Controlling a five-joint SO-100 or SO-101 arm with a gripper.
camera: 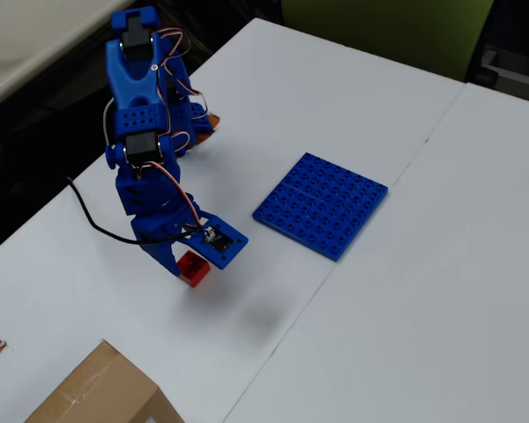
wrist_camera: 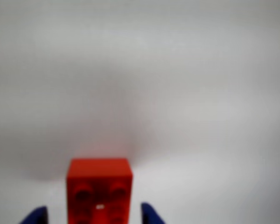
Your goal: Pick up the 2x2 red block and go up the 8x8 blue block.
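I can read no text, label, brand, number or sign in either view. The wrist view is too blurred for any marking to be made out, and the overhead view shows no lettering that I can read.

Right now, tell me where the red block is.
In the overhead view the red block sits between the open fingers of the end effector, left of the blue baseplate, on the white table.
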